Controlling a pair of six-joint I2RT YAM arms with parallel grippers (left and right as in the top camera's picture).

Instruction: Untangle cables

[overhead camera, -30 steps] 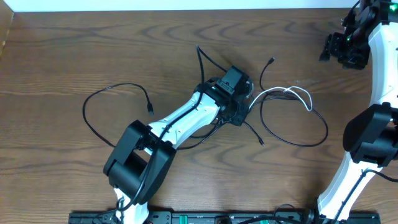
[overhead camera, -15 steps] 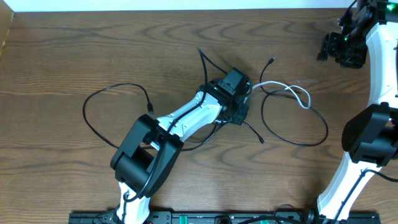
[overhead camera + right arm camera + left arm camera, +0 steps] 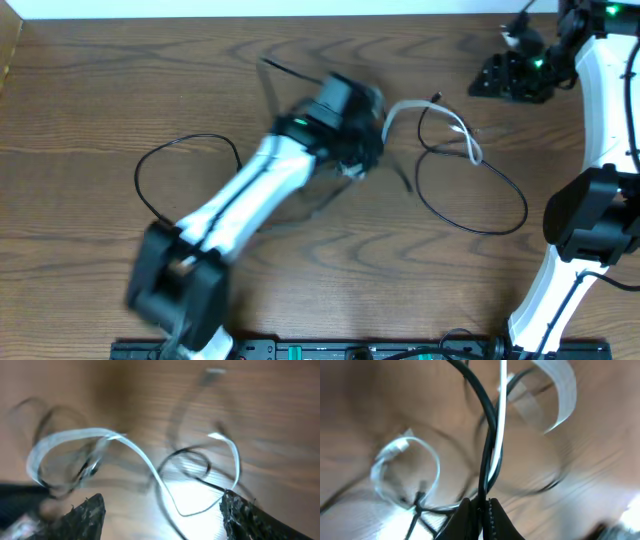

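The cables lie in a loose tangle across the middle of the table. A black cable [image 3: 500, 180] loops at the right and another black loop [image 3: 150, 165] lies at the left. A short white cable [image 3: 455, 130] runs from my left gripper toward the right. My left gripper [image 3: 350, 115], blurred by motion, is shut on a black cable [image 3: 487, 435] and the white cable [image 3: 500, 415] together, held above the table. My right gripper [image 3: 505, 75] is open and empty at the far right, above the white cable [image 3: 130, 447].
The wooden table [image 3: 80, 90] reaches a pale wall along the far edge. A black rail [image 3: 330, 350] runs along the near edge. The right arm's white links [image 3: 600, 150] stand at the right side.
My left gripper has swung up and toward the far edge, dragging the white and black cables with it. My right gripper has moved left, toward the cables.
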